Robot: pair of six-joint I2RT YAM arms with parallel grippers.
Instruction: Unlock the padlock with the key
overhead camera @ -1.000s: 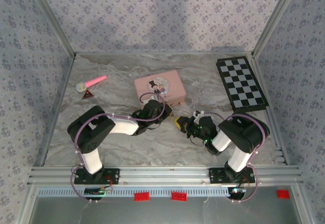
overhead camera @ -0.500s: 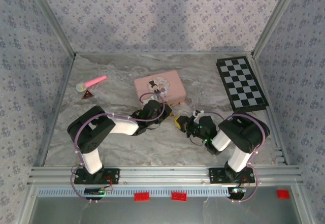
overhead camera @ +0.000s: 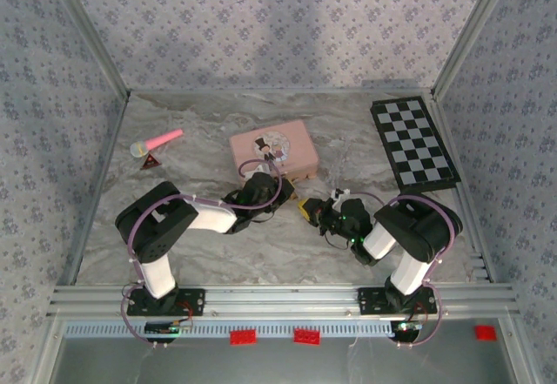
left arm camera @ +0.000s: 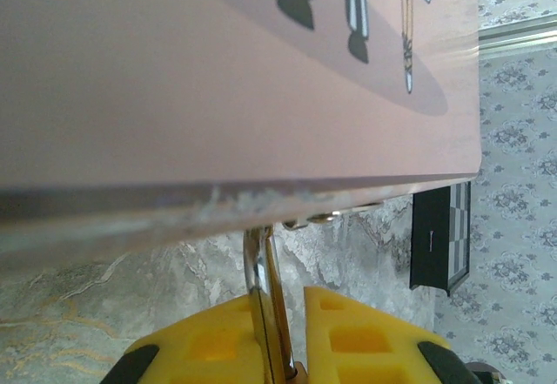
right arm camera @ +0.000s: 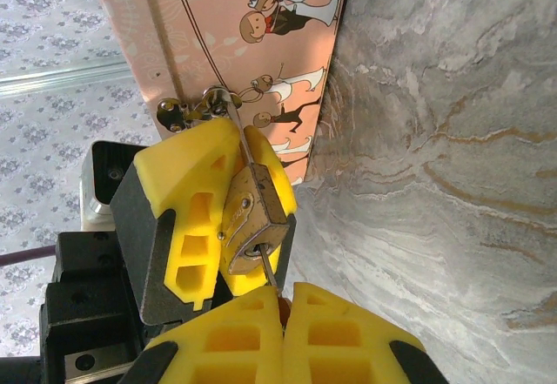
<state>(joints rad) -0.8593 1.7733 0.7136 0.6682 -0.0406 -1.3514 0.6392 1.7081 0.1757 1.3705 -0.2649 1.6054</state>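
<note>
Nil shift vs prior: our left fingers clamp tiny brass-gold metal padlock, hooked thru hasp on pink cartoon-couple tin box; right fingers pinch thin key.

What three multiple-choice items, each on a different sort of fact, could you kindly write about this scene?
1. Where is the padlock?
A. hanging at the latch of the pink box
B. on the checkerboard
C. lying beside the toy microphone

2. What colour are the fingers of the right gripper?
A. blue
B. yellow
C. white

3. What is the right gripper's state?
A. wide open
B. shut on the key
C. shut on a red block

Answers: 1 A, its shackle reaches up into the latch; 2 B, both are yellow in the right wrist view; 3 B, the key's shaft runs from between the closed fingers into the padlock.
</note>
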